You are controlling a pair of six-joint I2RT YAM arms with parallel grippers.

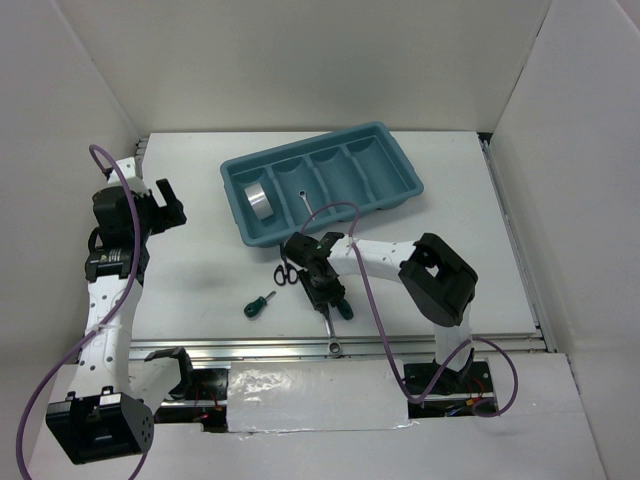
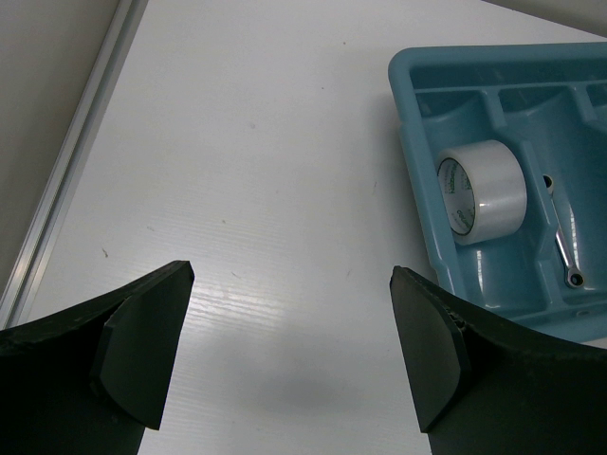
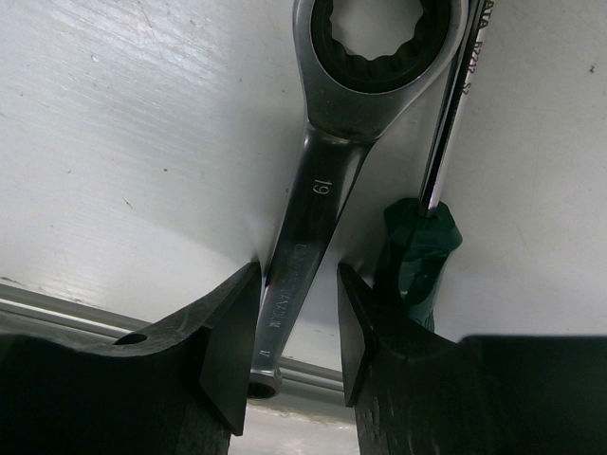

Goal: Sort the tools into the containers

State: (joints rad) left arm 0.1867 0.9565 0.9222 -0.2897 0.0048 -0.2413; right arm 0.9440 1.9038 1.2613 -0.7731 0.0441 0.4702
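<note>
The right hand (image 3: 298, 284) is down at the counter (image 1: 200, 270) near its front edge, half closed around the shank of the long wrench (image 3: 318, 190), which lies flat on the surface. One of its fingers (image 3: 232, 351) sits against one side of the shank, and a sliver of counter shows between the shank and the other finger, so the wrench is straddled rather than pinched. The wrench's ring end lies under the wrist camera, and its other end reaches the metal rail at the counter's near edge. The long screwdriver (image 3: 417, 256) lies just beside the wrench on the outer side of that second finger. Its green handle runs down behind the finger and its steel shaft passes close along the ring end. In the top view the black-handled scissors (image 1: 285, 273) rest on the counter just left of this hand, and the stubby screwdriver (image 1: 258, 306) lies alone further left and nearer the front. The left hand (image 2: 289, 322) hangs over bare counter at the left side, well apart from the tools, its fingers (image 2: 142, 351) spread wide and holding nothing. The teal tray (image 2: 423, 171) sits toward the back of the counter, angled. The tape roll (image 2: 484, 190) stands on edge in its leftmost compartment, and the short wrench (image 2: 561, 242) lies in the compartment beside it.
</note>
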